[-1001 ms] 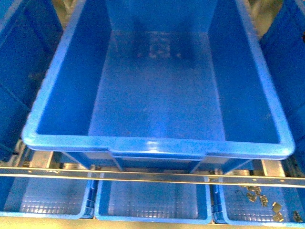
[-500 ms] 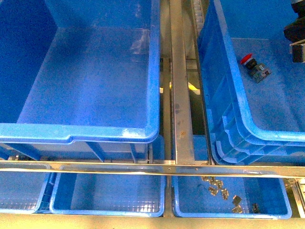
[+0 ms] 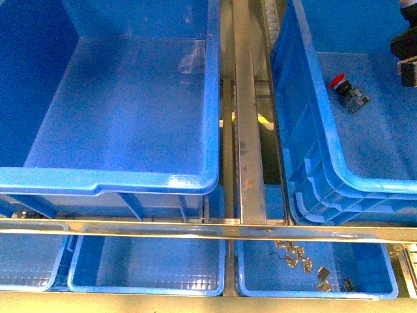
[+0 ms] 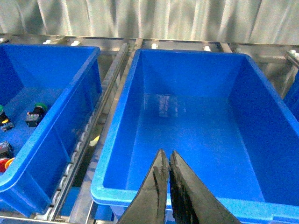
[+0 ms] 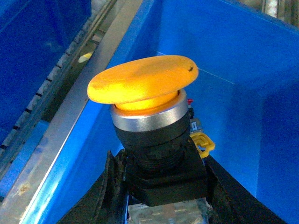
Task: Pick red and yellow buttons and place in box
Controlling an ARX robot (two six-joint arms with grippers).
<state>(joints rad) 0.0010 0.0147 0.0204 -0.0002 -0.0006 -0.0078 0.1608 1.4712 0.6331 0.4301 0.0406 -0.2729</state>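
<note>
Front view: the box (image 3: 130,117) fills the left side, its thick rolled rim unbroken and its smooth floor bare. A steel rail (image 3: 249,130) separates it from the stacked bin (image 3: 313,163) on the right, where 1 red button (image 3: 346,91) lies on its side right beside the left wall. The right gripper (image 3: 405,55) shows only as a dark shape at the right edge above that bin. In the right wrist view the right gripper's fingers (image 5: 112,186) are clamped on the black block body of the yellow button (image 5: 145,84), which stands upright between them, its wide orange-yellow mushroom cap above a silver collar. In the left wrist view the left gripper (image 4: 167,161) hangs over the box's near rim with fingers pressed together on nothing
</note>
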